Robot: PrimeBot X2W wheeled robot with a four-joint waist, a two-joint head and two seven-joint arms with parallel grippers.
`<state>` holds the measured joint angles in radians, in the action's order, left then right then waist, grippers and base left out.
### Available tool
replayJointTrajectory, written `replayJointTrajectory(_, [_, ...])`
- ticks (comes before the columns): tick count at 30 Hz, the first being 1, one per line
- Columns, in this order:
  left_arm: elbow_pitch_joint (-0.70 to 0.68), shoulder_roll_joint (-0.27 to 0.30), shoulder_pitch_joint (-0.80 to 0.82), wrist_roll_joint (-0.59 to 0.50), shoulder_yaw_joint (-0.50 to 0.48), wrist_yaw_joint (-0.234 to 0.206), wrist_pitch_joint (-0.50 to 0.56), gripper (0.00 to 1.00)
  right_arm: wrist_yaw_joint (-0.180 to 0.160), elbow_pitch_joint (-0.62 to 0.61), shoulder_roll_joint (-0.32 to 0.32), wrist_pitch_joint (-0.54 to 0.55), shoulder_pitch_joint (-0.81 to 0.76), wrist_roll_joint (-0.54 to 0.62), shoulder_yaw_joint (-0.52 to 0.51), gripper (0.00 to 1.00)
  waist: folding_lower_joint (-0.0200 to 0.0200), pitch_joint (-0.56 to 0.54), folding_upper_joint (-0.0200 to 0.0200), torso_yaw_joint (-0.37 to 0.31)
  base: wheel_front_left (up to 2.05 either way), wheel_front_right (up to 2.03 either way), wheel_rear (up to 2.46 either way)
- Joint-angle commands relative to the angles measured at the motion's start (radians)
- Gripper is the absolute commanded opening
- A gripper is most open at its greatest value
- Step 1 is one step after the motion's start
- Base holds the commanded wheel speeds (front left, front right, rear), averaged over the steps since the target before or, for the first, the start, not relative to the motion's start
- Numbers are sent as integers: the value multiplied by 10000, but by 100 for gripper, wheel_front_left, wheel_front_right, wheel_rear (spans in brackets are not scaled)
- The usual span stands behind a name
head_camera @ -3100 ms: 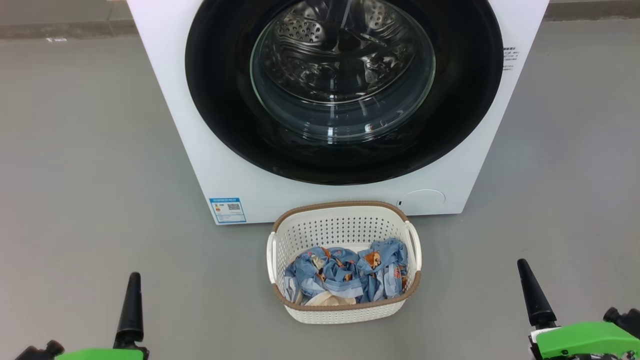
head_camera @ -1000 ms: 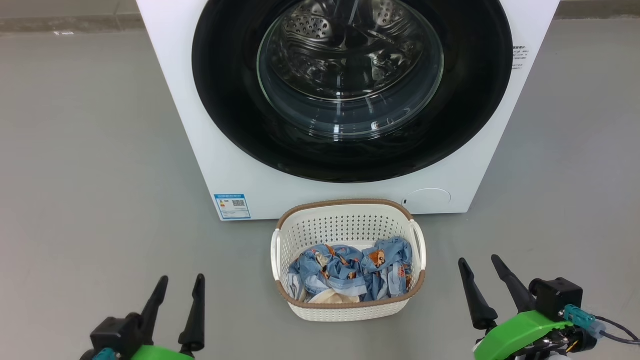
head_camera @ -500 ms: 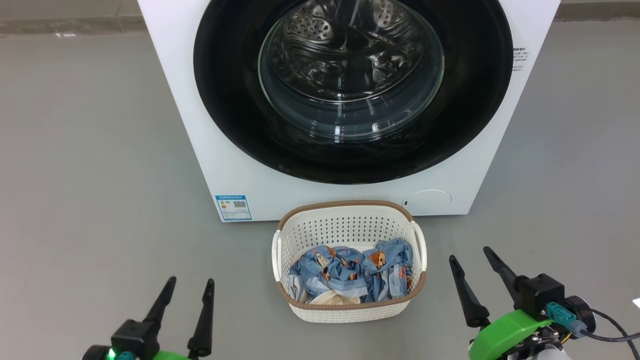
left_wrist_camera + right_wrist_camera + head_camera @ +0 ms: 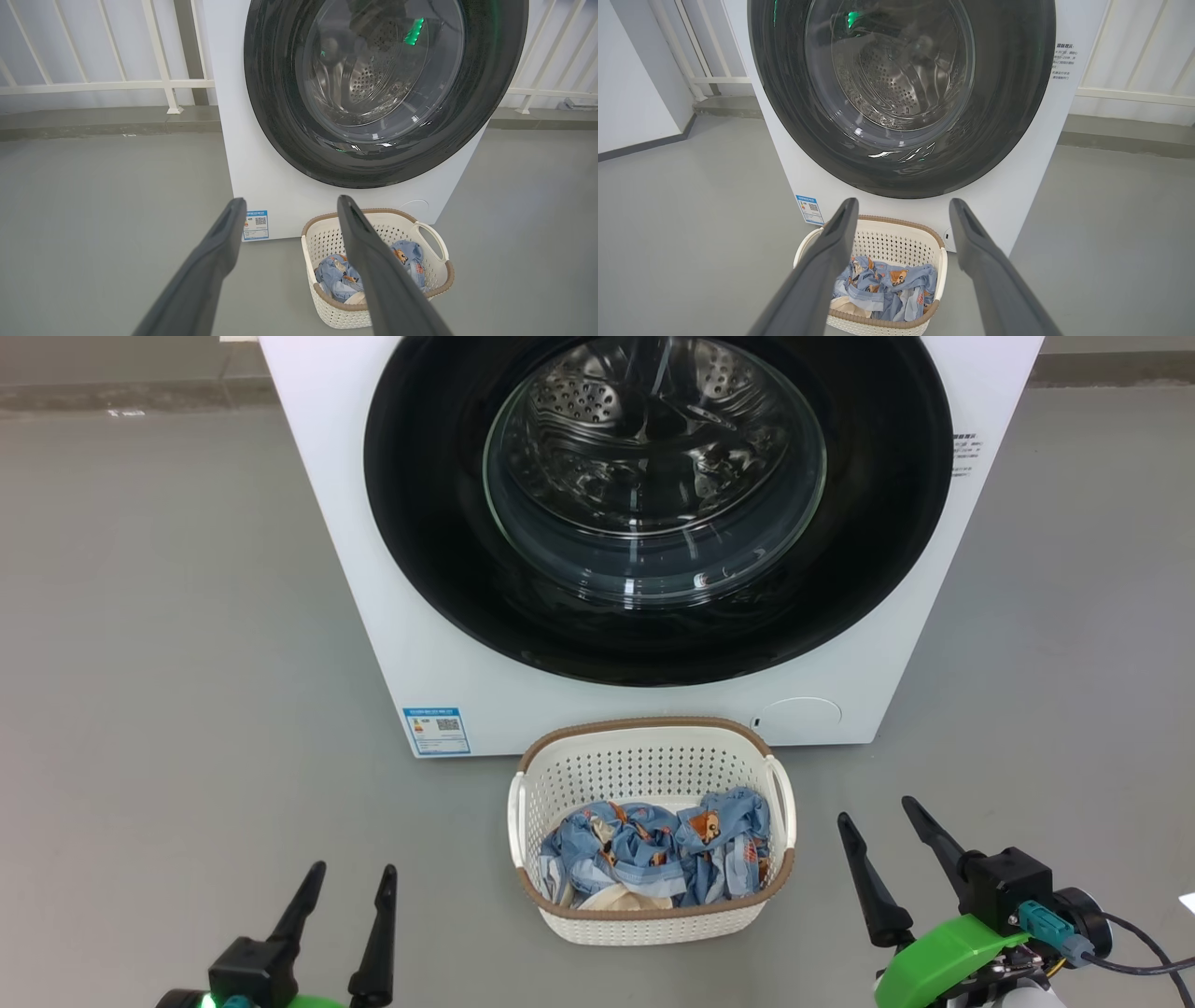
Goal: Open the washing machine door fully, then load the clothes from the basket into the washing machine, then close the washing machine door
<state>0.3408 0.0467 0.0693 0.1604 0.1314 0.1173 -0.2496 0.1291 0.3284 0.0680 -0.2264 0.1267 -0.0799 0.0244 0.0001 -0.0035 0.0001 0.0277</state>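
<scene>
Head view: left hand (image 4: 355,868) and right hand (image 4: 876,808) are spread and empty; the washing machine door (image 4: 420,523) looks hard and slippery, so pull its rim.

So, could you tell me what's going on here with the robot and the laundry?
A two-armed robot faces the washing machine, whose round black door is shut. The basket sits on the floor just in front of it, with the clothes inside. The left claw and right claw are open and empty, low on either side of the basket and touching nothing. No step of the job is done yet.
</scene>
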Motion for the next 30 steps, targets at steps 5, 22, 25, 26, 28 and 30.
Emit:
replayJointTrajectory(5, [-116, 90, 434, 61, -337, -152, -122, 100, 16, -288, -37, -91, 213, -25, 210, 100, -1, -18, -1, -1, 0, 0, 0])
replayJointTrajectory(22, [-135, 84, 528, -50, -376, -271, -122, 100, 16, -303, -86, -103, 199, -83, 133, 100, -1, 30, -1, -12, 11, 13, -24])
replayJointTrajectory(25, [-171, 82, 519, -78, -392, -280, -122, 100, 16, -320, -81, -86, 191, -75, 121, 100, -1, 37, -1, -32, 68, 68, -136])
replayJointTrajectory(26, [-171, 82, 519, -78, -392, -280, -122, 100, 16, -320, -81, -86, 191, -75, 121, 100, -1, 37, -1, -32, 73, 73, -147])
replayJointTrajectory(28, [-182, 80, 515, -91, -402, -286, -122, 100, 16, -332, -82, -78, 196, -69, 117, 100, -1, 44, -1, -53, 62, 62, -123])
replayJointTrajectory(30, [-186, 78, 516, -96, -408, -291, -122, 100, 16, -341, -83, -76, 202, -75, 110, 100, -1, 53, -1, -71, 46, 46, -92])
